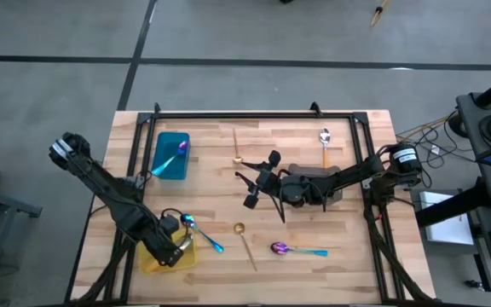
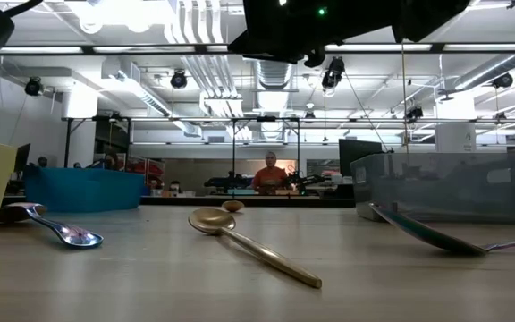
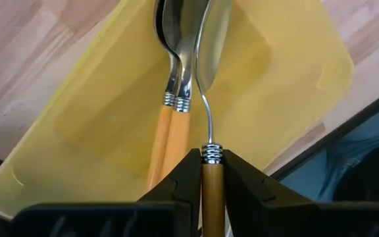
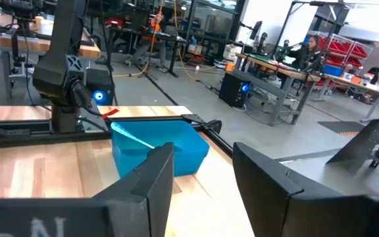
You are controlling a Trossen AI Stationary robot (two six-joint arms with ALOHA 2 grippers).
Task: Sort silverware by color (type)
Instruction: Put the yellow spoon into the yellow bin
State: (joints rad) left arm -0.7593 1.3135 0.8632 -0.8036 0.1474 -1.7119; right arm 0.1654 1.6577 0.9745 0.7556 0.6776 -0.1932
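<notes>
Left gripper (image 3: 212,187), fingers closed on the handle of an orange-handled spoon (image 3: 210,79), whose bowl hangs over the yellow tray (image 3: 97,99) just ahead, beside two like spoons (image 3: 176,72) lying there. Right gripper (image 4: 202,184), fingers apart and empty, hovers mid-table with the teal tray (image 4: 156,148) beyond it.

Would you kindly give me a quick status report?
Left gripper over yellow tray, fingers on orange-handled spoon. Right gripper open, empty, mid-table. Nothing blocking.
</notes>
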